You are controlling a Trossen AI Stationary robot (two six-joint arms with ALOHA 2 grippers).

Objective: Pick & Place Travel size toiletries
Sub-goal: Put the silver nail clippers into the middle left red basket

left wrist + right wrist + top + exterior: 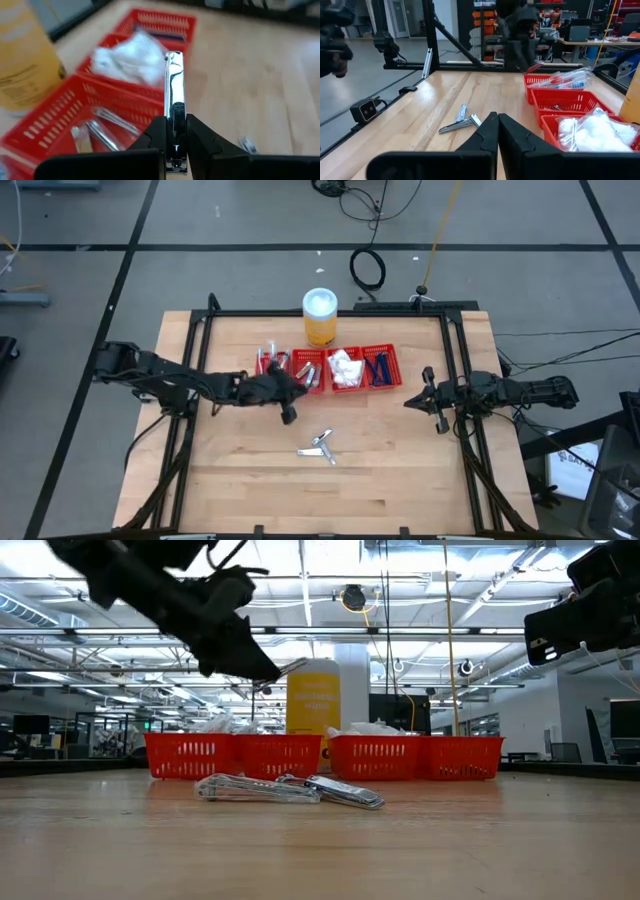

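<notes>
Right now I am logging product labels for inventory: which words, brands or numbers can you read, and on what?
None can be read.
Orange jar with white lid: dark label lines, too blurred.
Silvery nail clipper in the left gripper: no readable print.
Red four-compartment tray: no text seen.

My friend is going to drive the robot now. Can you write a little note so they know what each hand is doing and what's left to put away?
Left hand: shut on a silvery nail clipper, held in the air close to the red tray, near the compartment that already has nail clippers in it.
Right hand: shut, holding nothing, waiting at the table's right side.
Done: the tray holds wrapped sticks, nail clippers, white packets and dark blue razors, one kind per compartment.
Left: drop the held nail clipper in, probably with the other nail clippers, then pick up the nail clippers on the table in front of the tray.
</notes>
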